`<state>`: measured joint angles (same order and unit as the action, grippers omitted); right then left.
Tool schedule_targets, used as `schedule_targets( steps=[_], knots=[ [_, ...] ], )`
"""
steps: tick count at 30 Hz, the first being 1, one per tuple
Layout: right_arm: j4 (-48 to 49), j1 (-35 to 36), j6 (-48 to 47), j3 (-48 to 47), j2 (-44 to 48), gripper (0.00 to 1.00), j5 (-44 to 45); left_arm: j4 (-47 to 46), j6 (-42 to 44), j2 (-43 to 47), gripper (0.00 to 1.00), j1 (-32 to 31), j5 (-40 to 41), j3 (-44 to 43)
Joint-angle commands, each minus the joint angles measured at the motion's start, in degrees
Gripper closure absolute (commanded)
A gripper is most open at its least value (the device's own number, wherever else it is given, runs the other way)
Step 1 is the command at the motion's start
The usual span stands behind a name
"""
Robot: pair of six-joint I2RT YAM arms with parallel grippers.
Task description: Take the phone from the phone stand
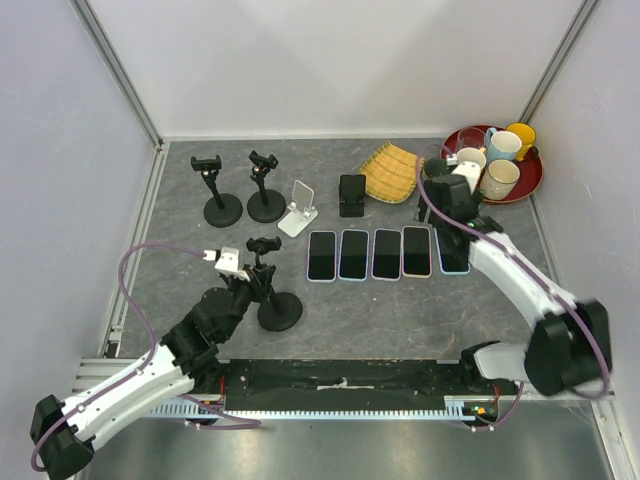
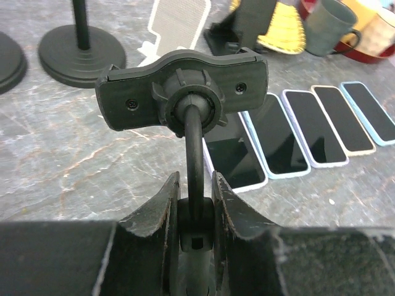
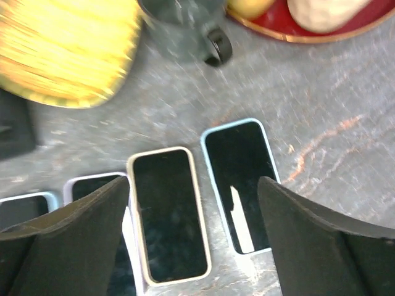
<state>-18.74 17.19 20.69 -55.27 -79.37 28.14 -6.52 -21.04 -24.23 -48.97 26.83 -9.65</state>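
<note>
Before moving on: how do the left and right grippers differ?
The left gripper is shut on the stem of the phone stand; the right gripper is open, holding nothing. Left sits near the front edge; right hovers farther back over the blue-cased phone. Both have dark fingers.

grey marbled table (image 1: 400, 310) carries five phones (image 1: 386, 254) in a row, black stands (image 1: 223, 211), yellow mat (image 1: 392, 172), red tray (image 1: 533, 180).

Black phone stand (image 2: 185, 92), grey marbled table (image 1: 400, 310), red tray (image 1: 533, 178), yellow woven mat (image 1: 392, 172), pale-blue-cased phone (image 3: 237, 179)
</note>
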Motion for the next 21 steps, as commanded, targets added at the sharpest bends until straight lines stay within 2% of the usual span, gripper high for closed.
schedule_targets(
  steps=[1,5,9,12,15,19,21],
  knots=[
    [9.4,0.2,4.0,5.6,17.0,0.02,-7.6,0.1,-3.1,-5.2,0.98,6.8,0.2,-3.1],
    [16.0,0.2,4.7,12.9,31.1,0.02,-11.1,-5.7,-2.9,-12.5,0.98,15.6,-3.0,-4.1],
    [17.6,0.2,4.5,15.6,42.7,0.02,-12.1,-17.0,1.4,-23.5,0.98,22.0,-1.4,-6.3],
    [17.9,0.2,4.3,17.0,47.5,0.02,-12.0,-22.8,6.7,-33.1,0.98,25.8,0.1,-10.7],
    [18.0,0.9,3.7,17.6,50.3,0.02,-11.2,-26.5,9.3,-41.6,0.98,29.9,-1.7,-15.4],
    [17.2,2.8,2.8,17.1,51.9,0.02,-9.2,-31.3,15.5,-48.3,0.97,32.1,-3.3,-20.4],
    [17.2,3.6,2.3,17.0,52.7,0.02,-8.4,-33.4,17.7,-50.4,0.93,32.2,-4.7,-21.7]
  ],
)
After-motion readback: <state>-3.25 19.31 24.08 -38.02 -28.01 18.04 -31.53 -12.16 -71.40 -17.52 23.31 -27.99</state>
